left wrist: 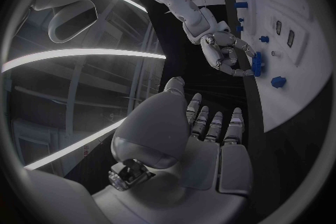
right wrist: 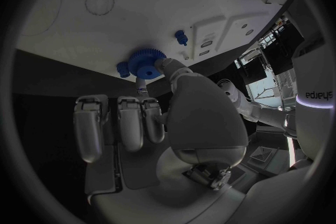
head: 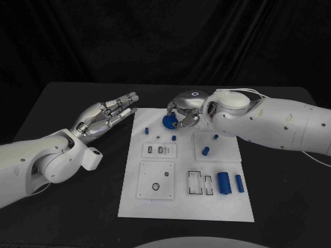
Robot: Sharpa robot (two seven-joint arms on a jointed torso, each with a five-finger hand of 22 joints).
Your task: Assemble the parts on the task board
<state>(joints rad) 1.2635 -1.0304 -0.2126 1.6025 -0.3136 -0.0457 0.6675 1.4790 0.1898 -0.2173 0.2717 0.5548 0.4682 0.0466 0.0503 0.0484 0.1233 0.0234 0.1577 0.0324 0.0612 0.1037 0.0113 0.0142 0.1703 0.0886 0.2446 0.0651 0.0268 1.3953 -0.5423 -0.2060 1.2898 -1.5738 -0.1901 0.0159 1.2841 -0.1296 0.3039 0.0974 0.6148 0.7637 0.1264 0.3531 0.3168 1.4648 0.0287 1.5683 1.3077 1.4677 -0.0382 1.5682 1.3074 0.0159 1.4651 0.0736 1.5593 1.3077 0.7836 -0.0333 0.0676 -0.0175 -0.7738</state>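
Nearest me, two blue cylinders [head: 230,183] lie at the near right of the white task board [head: 186,206], which rests on the black worktop [head: 285,206]. My left hand [head: 106,117] hovers flat and empty, fingers spread, over bare worktop just left of the board. At the board's far edge, my right hand [head: 186,109] pinches a blue gear [right wrist: 148,62], its teeth clear from the right wrist. The lettering on my body there is upside down and reads "sharpa".
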